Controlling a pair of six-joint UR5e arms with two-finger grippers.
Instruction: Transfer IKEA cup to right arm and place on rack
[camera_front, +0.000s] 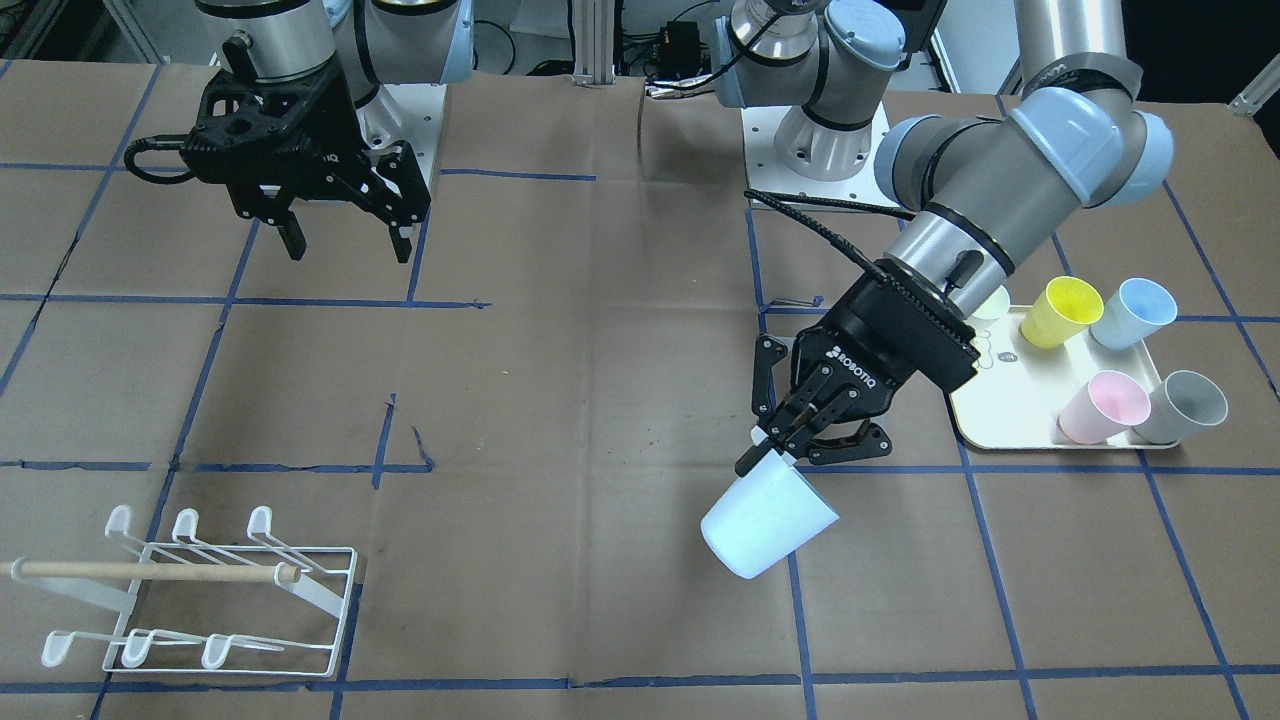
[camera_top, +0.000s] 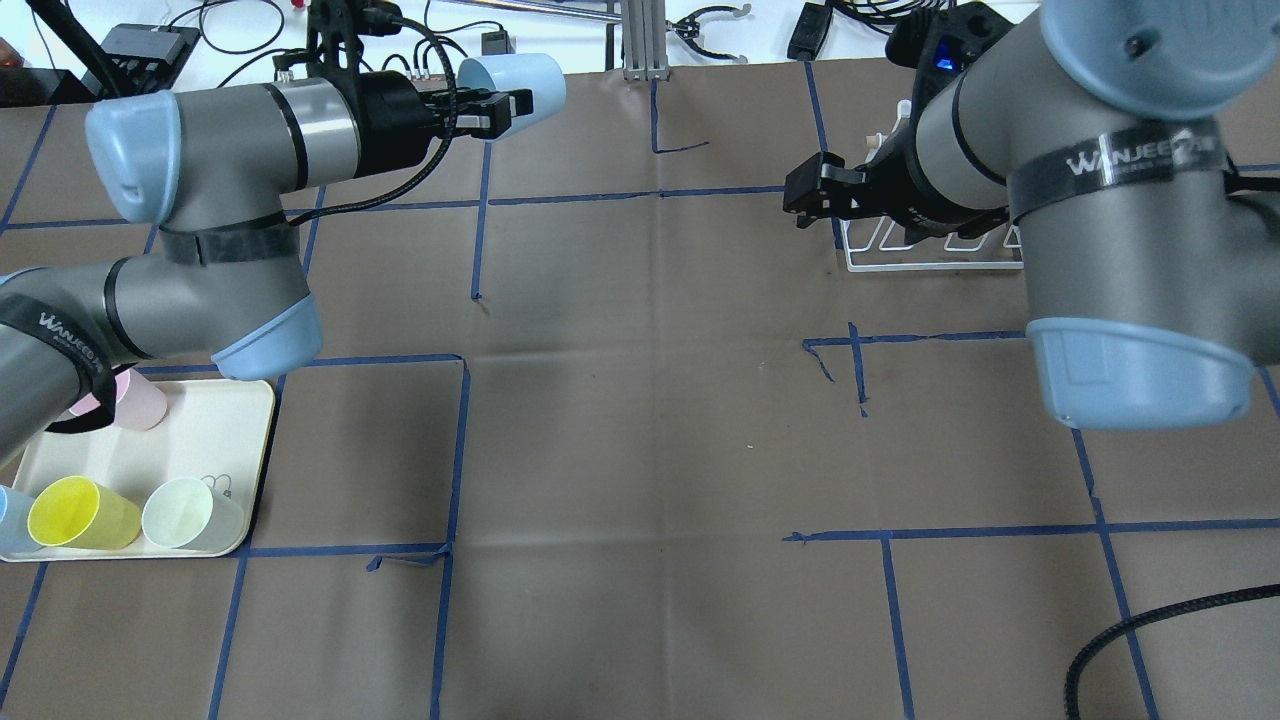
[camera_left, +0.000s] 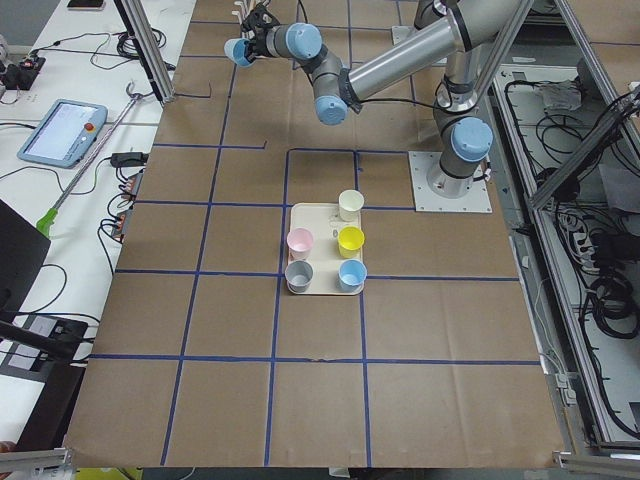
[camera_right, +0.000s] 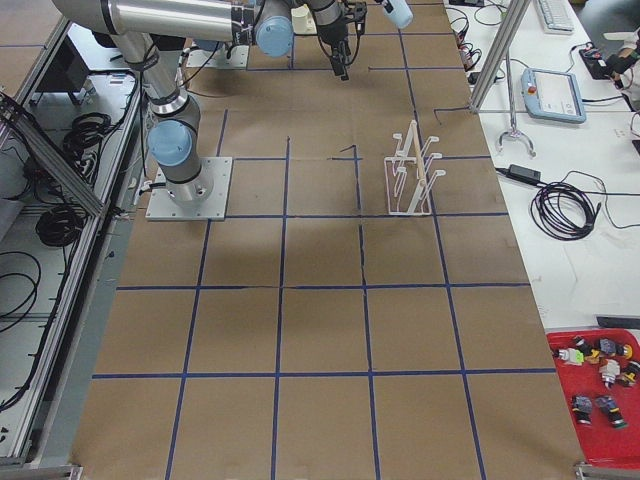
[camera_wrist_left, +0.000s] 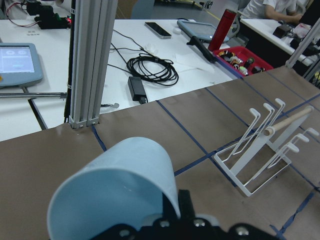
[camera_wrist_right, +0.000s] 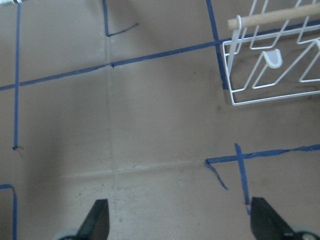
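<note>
My left gripper (camera_front: 768, 450) is shut on the rim of a pale blue cup (camera_front: 768, 525) and holds it tilted above the table. The overhead view shows the cup (camera_top: 520, 78) in the left gripper (camera_top: 505, 108) at the far left-centre. The left wrist view shows the cup (camera_wrist_left: 115, 190) close up, mouth towards the camera. My right gripper (camera_front: 345, 235) is open and empty, hanging above the table, apart from the cup. Its fingertips (camera_wrist_right: 97, 220) show wide apart in the right wrist view. The white wire rack (camera_front: 200, 600) with a wooden dowel stands empty; in the overhead view the rack (camera_top: 930, 255) is partly hidden by the right arm.
A cream tray (camera_front: 1000, 410) holds yellow (camera_front: 1068, 312), blue (camera_front: 1135, 312), pink (camera_front: 1100, 405) and grey (camera_front: 1185, 405) cups, beside the left arm. Blue tape lines grid the brown table. An aluminium post (camera_wrist_left: 90, 60) stands at the table's far edge.
</note>
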